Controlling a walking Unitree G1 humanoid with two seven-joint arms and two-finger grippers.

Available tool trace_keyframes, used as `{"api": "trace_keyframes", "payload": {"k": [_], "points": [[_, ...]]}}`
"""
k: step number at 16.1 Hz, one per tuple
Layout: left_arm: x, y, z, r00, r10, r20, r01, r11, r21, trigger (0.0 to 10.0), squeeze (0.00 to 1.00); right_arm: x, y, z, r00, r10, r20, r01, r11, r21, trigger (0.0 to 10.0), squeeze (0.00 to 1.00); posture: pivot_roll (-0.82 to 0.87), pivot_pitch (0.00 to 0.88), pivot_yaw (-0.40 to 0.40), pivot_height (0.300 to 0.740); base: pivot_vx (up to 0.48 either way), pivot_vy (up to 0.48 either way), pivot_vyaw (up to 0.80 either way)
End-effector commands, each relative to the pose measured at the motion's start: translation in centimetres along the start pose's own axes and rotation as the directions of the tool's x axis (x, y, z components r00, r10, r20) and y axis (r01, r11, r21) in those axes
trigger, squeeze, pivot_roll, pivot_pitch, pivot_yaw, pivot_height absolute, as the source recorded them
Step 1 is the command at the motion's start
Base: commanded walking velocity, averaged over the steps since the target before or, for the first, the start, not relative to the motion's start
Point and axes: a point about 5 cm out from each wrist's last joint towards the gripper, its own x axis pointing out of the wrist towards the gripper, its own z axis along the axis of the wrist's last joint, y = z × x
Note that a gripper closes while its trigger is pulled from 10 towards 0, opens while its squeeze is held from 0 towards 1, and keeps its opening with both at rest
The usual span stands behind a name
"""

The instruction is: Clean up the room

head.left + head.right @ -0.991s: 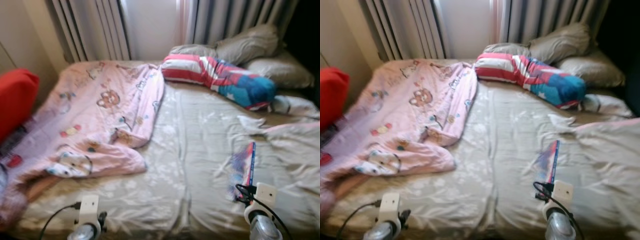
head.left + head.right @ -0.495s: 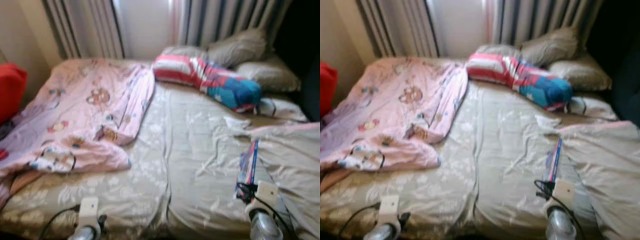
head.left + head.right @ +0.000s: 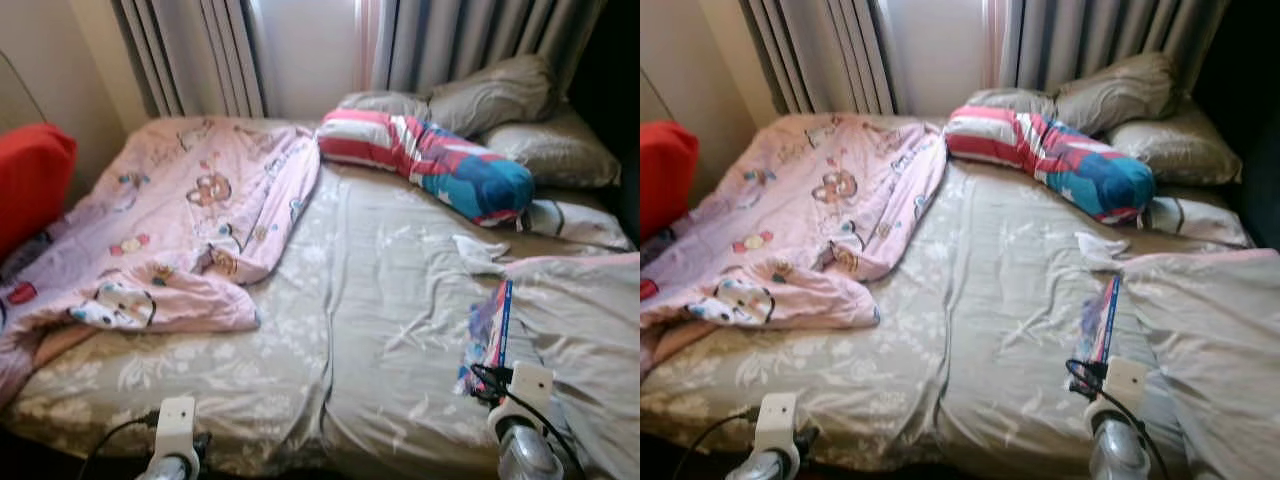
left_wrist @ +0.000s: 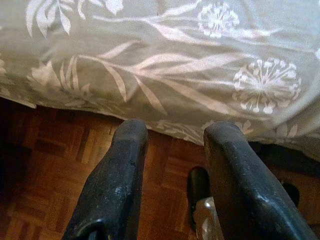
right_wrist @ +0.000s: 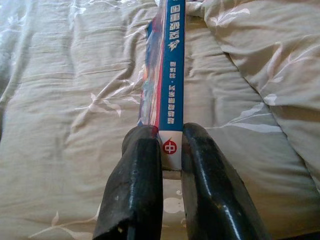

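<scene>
The robot has stepped back slightly from the bed [image 3: 380,330], so its near edge now shows. The right gripper [image 5: 169,150] stays clamped on the book [image 5: 169,65], held over the sheet. The left gripper [image 4: 172,165] hangs open above the floor [image 4: 45,175].

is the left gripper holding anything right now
No, the left gripper hangs open with nothing between its black fingers, over the brown wooden parquet floor beside the bed's edge.

Grey striped curtains [image 3: 440,45] hanging at the far wall, pale wall [image 3: 40,60] on the far left, red chair [image 3: 30,180] at the left edge, dark parquet floor [image 4: 45,170] under the bed's near side
</scene>
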Motion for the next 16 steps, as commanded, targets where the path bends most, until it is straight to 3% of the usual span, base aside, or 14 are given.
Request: {"api": "trace_keyframes", "payload": {"k": [1,6,16], "points": [[0.00,0.35,0.01,1.000,0.011,-0.004,-0.011,1.000,0.006,10.0,0.00,0.38,0.30,1.14,0.999,0.006,0.049,-0.006,1.000,0.008,10.0,0.00,0.08,0.017,0.004,0.740,0.000,0.000,0.00],[0.00,0.33,0.03,1.000,0.011,-0.004,-0.011,1.000,0.006,10.0,0.00,0.47,0.37,1.24,0.999,0.008,0.045,-0.008,1.000,0.007,10.0,0.00,0.08,0.018,0.002,0.740,0.000,0.000,-0.61],[-0.01,0.30,-0.05,1.000,0.013,-0.007,-0.013,1.000,0.004,10.0,0.00,0.50,0.49,1.34,0.999,0.010,0.050,-0.010,1.000,-0.002,10.0,0.00,0.08,0.018,0.001,0.740,0.000,0.000,0.00]]}}
